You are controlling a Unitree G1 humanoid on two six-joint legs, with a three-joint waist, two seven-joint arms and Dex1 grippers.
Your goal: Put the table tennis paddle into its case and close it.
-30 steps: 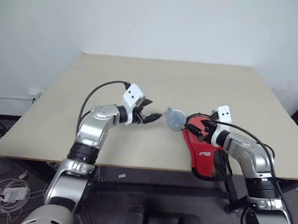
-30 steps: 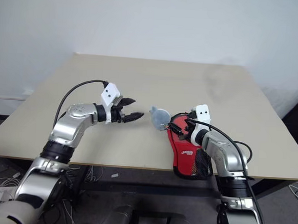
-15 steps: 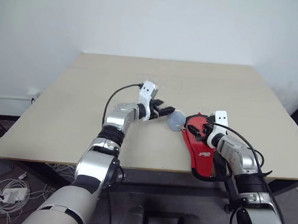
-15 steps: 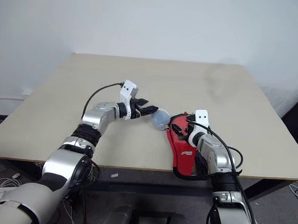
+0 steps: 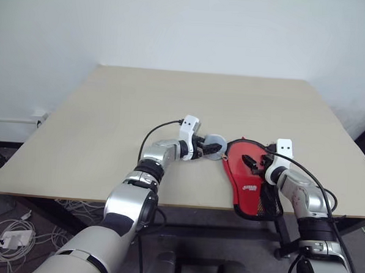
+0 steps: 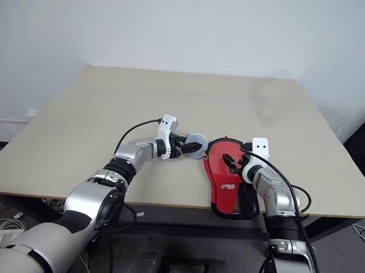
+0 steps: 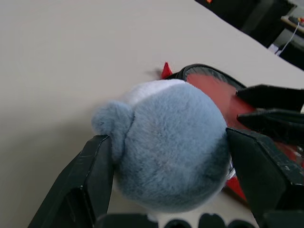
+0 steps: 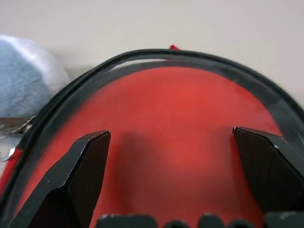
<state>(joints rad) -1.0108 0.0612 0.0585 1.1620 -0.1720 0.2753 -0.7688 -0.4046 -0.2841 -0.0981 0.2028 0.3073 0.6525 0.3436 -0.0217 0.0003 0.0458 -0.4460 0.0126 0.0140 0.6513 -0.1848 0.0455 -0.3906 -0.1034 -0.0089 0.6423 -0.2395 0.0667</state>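
Observation:
The red case (image 5: 244, 188) lies flat near the table's front right edge, its black-edged round end (image 8: 175, 95) pointing away from me. The table tennis paddle is hidden; no handle shows. A grey-blue plush ball (image 5: 215, 144) rests at the case's round end, by the zip. My left gripper (image 5: 211, 149) is open, with one finger on each side of the plush ball (image 7: 171, 142). My right gripper (image 5: 254, 163) is open just above the case's round end, with nothing between its fingers (image 8: 90, 161).
The beige table (image 5: 172, 99) stretches wide to the left and back. The case's narrow end reaches the front edge, and its black mesh patch (image 5: 266, 202) lies beside my right forearm. Cables lie on the floor at the lower left.
My left arm has swung right and down from the middle of the table, and its open fingers now flank the plush ball. My right gripper has shifted slightly right over the case.

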